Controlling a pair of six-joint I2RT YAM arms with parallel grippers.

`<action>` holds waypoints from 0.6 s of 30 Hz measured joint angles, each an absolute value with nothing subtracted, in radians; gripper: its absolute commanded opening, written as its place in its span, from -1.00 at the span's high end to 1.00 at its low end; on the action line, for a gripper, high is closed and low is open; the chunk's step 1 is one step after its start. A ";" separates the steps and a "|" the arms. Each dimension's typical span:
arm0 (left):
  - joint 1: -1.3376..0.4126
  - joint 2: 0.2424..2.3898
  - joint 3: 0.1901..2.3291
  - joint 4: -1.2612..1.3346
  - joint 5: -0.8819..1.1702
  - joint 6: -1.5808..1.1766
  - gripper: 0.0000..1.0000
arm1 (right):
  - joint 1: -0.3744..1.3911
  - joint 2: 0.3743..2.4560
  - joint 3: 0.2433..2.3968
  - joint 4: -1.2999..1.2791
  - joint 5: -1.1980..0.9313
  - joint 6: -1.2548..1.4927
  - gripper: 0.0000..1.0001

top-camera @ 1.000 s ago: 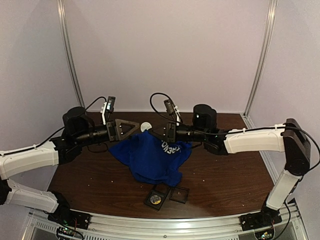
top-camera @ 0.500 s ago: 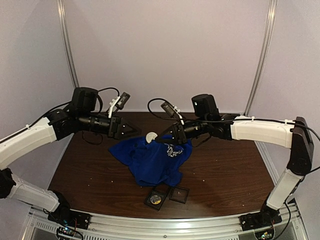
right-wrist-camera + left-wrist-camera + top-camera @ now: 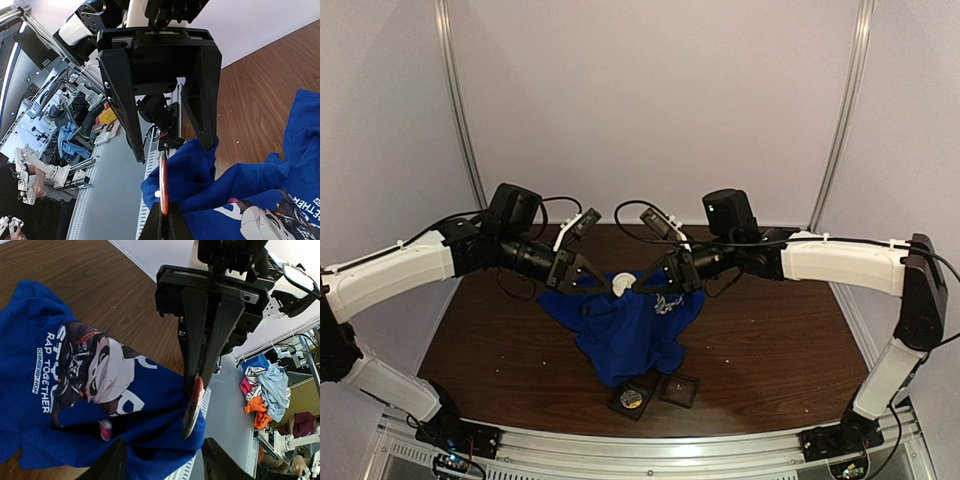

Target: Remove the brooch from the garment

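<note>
Blue T-shirt (image 3: 630, 335) hangs gathered to a peak between the arms. Left gripper (image 3: 597, 284) stands with jaws apart, straddling the raised cloth. Right gripper (image 3: 638, 284) pinches the round brooch (image 3: 620, 283) edge-on at the peak. Brooch looks still pinned, so separation is not yet done.

The garment (image 3: 632, 330) is found heaped at the middle of the surface (image 3: 770, 340), its top raised between the left pincer (image 3: 598, 286) and the right pincer (image 3: 640, 284). The brooch (image 3: 621, 284) is held in the right pincer, above the garment. A small tray (image 3: 632, 398) and a second tray (image 3: 678, 388) to its right are set before the garment.
</note>
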State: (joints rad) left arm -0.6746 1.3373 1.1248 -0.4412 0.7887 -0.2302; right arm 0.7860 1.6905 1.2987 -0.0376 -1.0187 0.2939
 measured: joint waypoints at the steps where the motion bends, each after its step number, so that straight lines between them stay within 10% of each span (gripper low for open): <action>1: -0.675 1.340 1.125 -0.439 0.798 -0.234 -0.06 | 0.786 1.691 1.299 -0.038 -1.023 0.294 1.00; 18: -0.701 1.388 1.140 -0.366 0.868 -0.294 0.76 | 0.786 1.691 1.299 -0.068 -1.030 0.284 1.00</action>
State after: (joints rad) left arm -0.7013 1.3880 1.1397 -0.3656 0.8684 -0.2935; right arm 0.7860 1.6913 1.2987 -0.0677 -1.0298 0.2836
